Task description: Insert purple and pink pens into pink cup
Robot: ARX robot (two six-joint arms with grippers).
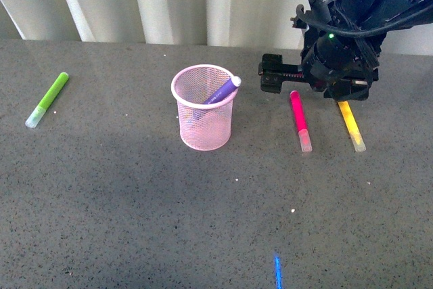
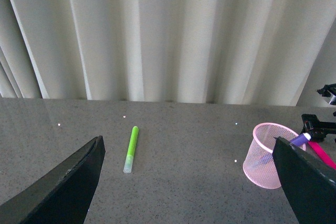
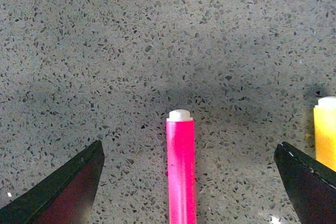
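The right gripper point(image 3: 189, 150) hung spread wide over the pink pen point(image 1: 300, 118) — best dropped centred, clear of the yellow pen point(image 1: 351, 124).

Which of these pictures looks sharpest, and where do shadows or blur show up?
Front view: sharpest, with a faint shadow band across the table left of the pink cup. Left wrist view: the left claw is a dark silhouette against the grey tabletop. Right wrist view: the pink pen looks slightly soft, with shadow beyond its tip.

Grey speckled tabletop point(image 1: 135, 221), pale pleated curtain point(image 2: 157, 35) behind, even soft light; short blue mark point(image 1: 277, 272) near front edge, maybe tape.
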